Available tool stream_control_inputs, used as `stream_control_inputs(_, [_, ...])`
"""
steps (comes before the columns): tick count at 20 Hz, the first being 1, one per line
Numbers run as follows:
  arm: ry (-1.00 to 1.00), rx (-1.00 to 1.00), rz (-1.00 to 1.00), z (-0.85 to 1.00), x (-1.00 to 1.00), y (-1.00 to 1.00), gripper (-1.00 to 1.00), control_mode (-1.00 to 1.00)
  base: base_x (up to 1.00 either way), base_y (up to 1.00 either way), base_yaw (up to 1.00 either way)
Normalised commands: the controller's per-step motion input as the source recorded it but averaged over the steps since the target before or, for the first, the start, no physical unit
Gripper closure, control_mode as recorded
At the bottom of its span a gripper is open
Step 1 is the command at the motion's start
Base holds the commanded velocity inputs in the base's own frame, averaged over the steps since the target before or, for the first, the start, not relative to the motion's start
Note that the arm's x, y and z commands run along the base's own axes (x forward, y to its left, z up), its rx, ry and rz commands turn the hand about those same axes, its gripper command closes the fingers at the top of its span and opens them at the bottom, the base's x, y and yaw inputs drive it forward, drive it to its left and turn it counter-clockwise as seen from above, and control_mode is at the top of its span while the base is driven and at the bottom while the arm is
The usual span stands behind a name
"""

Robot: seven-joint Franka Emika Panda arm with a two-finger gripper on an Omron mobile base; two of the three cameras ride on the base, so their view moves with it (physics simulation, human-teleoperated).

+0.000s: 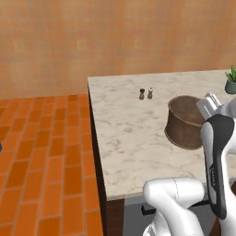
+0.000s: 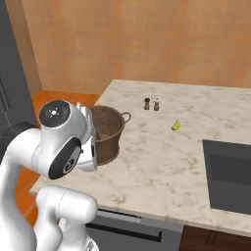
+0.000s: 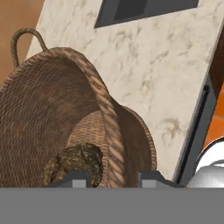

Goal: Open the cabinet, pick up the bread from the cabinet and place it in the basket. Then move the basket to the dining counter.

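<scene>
Fingers (image 3: 113, 177) astride the basket (image 3: 65, 118) rim, pinching it, one inside, one outside. Basket held up above the cream marbled worktop (image 1: 124, 133). Bread (image 3: 76, 164) lying inside the basket.

The basket (image 1: 185, 123) is hanging from the gripper above the dining counter (image 1: 124, 133), two small shakers (image 1: 145, 93) and a plant (image 1: 231, 82) are blocking farther back, while marble between is lying free.

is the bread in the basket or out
In. The hand view shows the bread, a dark lump, lying on the woven bottom inside the basket.
</scene>
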Motion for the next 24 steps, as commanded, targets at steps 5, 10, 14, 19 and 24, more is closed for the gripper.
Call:
stream_control_inputs(5, [0.0, 0.0, 0.12, -0.77, 1.0, -0.32, 1.0, -1.0, 0.0, 0.0, 0.0])
stream_control_inputs(10, [0.0, -0.01, 0.02, -0.58, 0.98, -0.01, 1.0, -1.0, 0.0, 0.0, 0.0])
stream_control_inputs(14, [0.14, -0.03, 0.0, -0.6, 0.72, 0.0, 1.0, -1.0, 0.0, 0.0, 0.0])
stream_control_inputs(19, [0.18, -0.03, 0.05, -0.68, 0.45, 0.0, 1.0, -1.0, 0.0, 0.0, 0.0])
stream_control_inputs(24, [0.07, -0.02, 0.05, -0.58, 0.12, 0.0, 1.0, -1.0, 0.0, 0.0, 0.0])
